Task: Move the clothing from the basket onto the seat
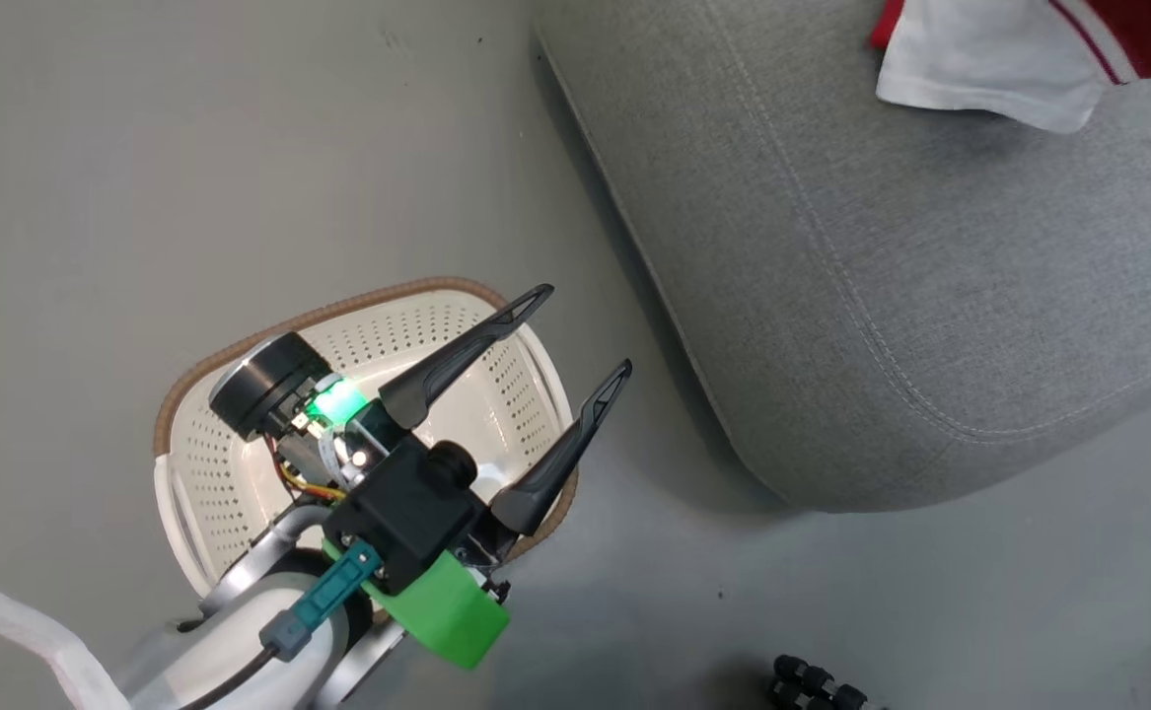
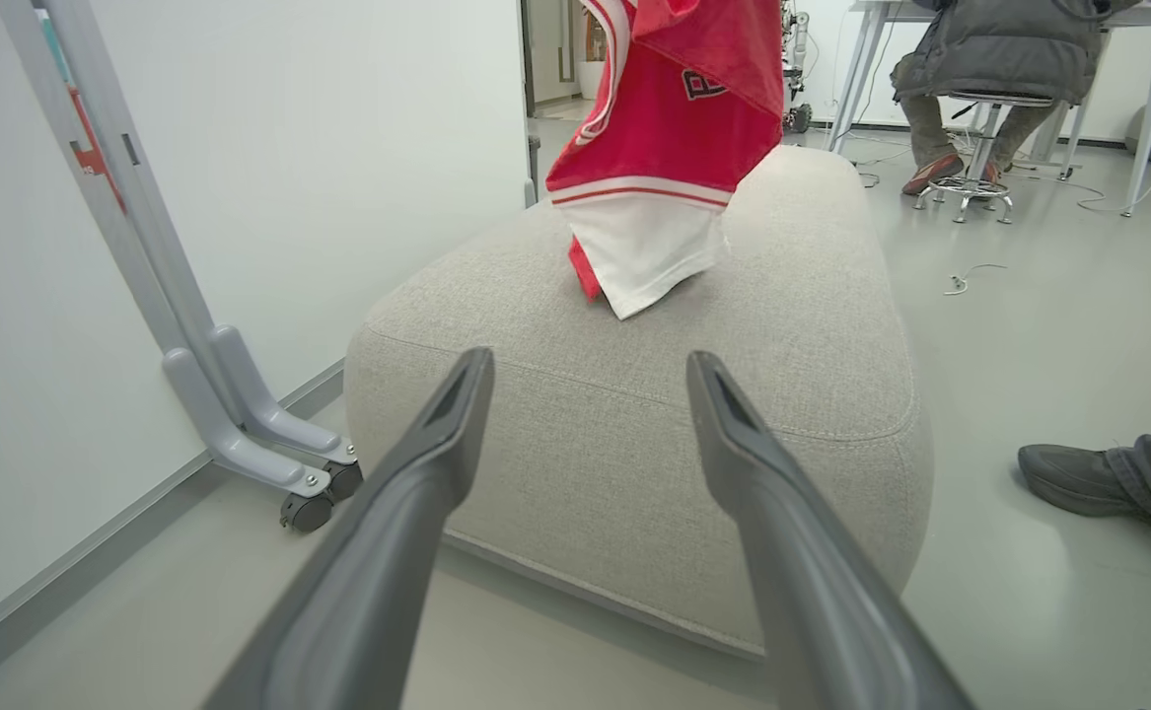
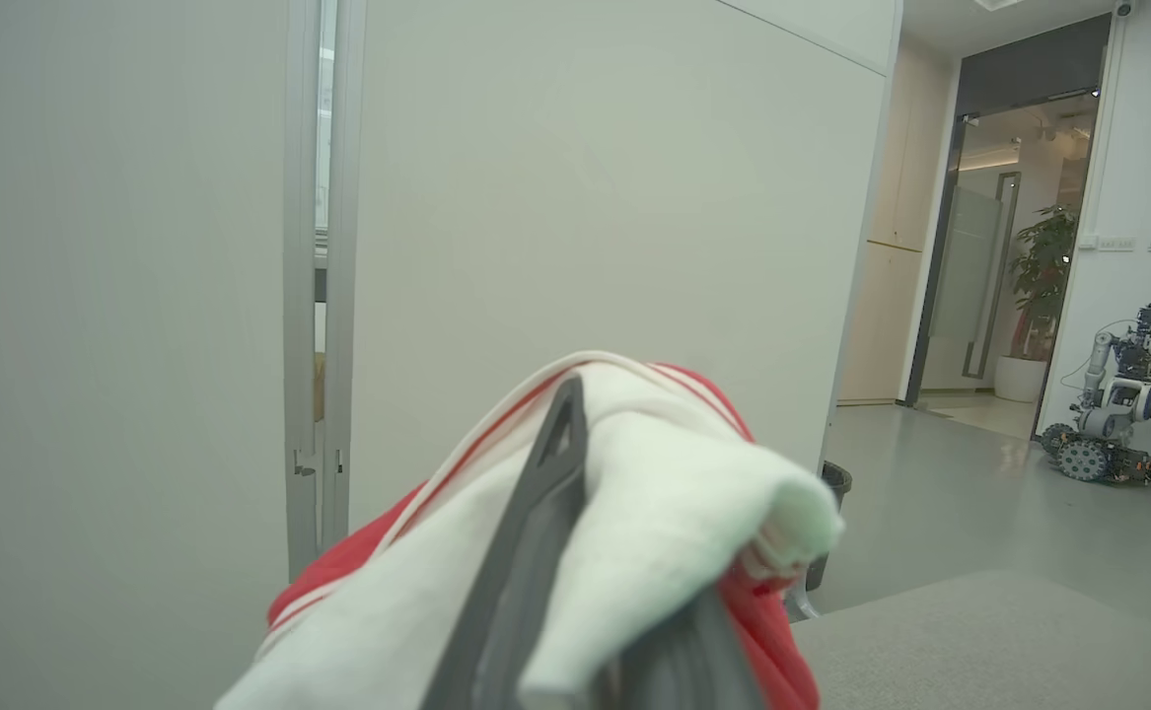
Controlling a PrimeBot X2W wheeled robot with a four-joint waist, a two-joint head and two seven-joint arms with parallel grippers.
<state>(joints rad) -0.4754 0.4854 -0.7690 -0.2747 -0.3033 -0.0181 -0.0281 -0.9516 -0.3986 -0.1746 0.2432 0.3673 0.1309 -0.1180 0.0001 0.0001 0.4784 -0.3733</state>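
Right gripper (image 3: 624, 523) jaws clamp the red, white-trimmed basketball clothing (image 2: 674, 128); it hangs below them onto the grey upholstered seat (image 2: 634, 424). Left gripper (image 1: 585, 330) jaws stand wide, empty. Risk: cloth draped over one finger (image 3: 540, 532) snags at release.

quick count: one basket (image 1: 240, 340), one seat (image 1: 930, 296), one bunch of red and white clothing (image 1: 989, 59) (can't tell how many pieces are in it). two grippers, the left gripper (image 1: 587, 327) and the right gripper (image 3: 624, 513), two dark fingers each. two people in the left wrist view: one seated person (image 2: 989, 49) on one stool (image 2: 984, 148), plus another showing just one shoe (image 2: 1078, 478). one other robot (image 3: 1122, 414) and one potted plant (image 3: 1039, 286) in the right wrist view.
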